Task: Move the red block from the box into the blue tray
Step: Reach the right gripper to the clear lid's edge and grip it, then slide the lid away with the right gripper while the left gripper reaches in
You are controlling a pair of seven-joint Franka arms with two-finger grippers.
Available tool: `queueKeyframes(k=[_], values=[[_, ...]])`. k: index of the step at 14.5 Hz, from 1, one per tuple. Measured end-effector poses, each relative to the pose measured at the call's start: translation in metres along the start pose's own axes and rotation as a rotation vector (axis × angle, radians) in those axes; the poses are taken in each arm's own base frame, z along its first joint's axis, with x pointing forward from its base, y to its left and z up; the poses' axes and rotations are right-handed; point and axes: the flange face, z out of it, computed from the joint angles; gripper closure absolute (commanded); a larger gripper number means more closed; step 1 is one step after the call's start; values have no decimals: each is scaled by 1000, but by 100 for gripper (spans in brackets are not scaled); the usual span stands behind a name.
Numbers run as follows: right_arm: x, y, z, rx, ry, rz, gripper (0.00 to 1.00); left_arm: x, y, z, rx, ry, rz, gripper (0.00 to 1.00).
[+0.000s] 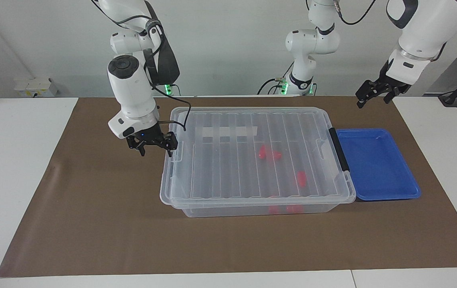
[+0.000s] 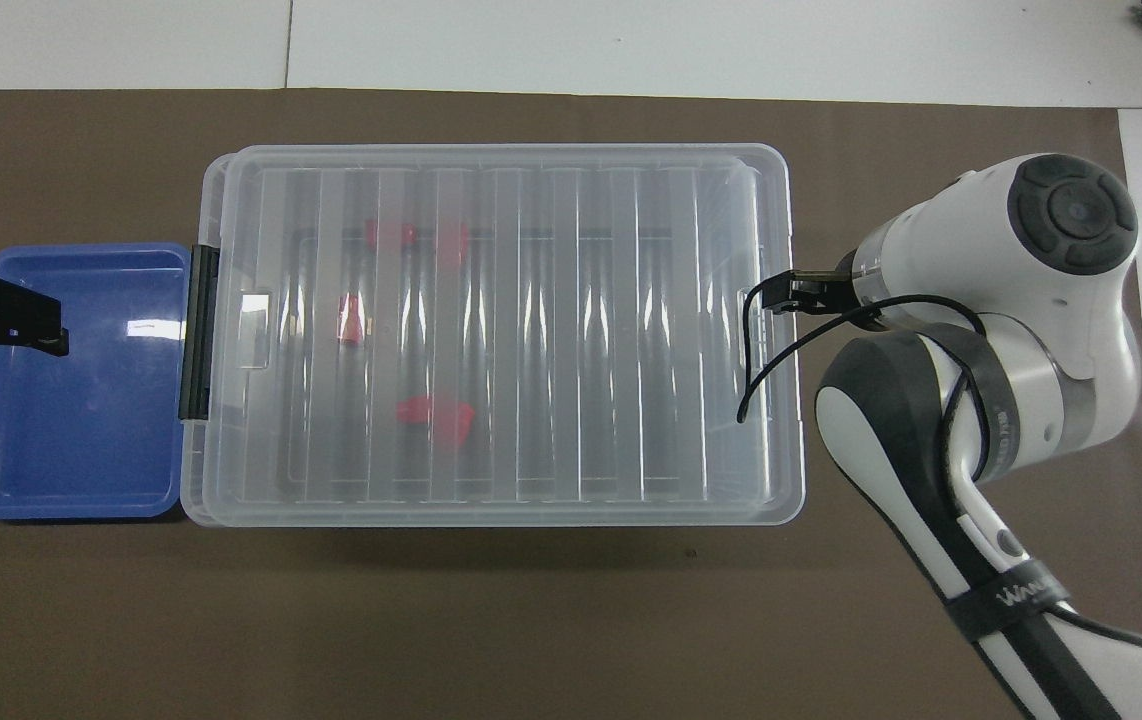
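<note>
Facing view only: lid (image 1: 252, 156) end raised.

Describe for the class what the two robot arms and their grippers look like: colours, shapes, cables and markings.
Both arms are glossy white, rounded segments with dark grey joint collars. The right arm ends in a round grey cap and a small black right gripper, with a thin black cable looping beside it and a black strap bearing white lettering lower down. The left gripper is likewise black under a white wrist. Green lights glow at one base.
</note>
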Motion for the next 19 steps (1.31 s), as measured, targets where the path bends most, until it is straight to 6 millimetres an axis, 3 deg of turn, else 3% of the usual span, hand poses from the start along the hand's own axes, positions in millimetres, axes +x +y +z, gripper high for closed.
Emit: queueKeyframes(k=[6, 8, 10, 14, 16, 19], values=[[11, 44, 1, -7, -2, -40, 1, 0, 12, -2, -1, 15, -4, 0], [13, 55, 2, -8, -2, -38, 1, 1, 33, -4, -10, 55, -80, 0], [15, 67, 2, -10, -4, -38, 1, -1, 67, -1, -25, 97, -146, 0], [18, 90, 4, -14, -9, -59, 1, -13, 127, 27, -74, 166, -252, 0], [19, 102, 4, -15, -13, -76, 1, -15, 140, 40, -87, 182, -256, 0], [21, 128, 5, -19, -21, -100, 1, -10, 143, 60, -99, 201, -258, 0]])
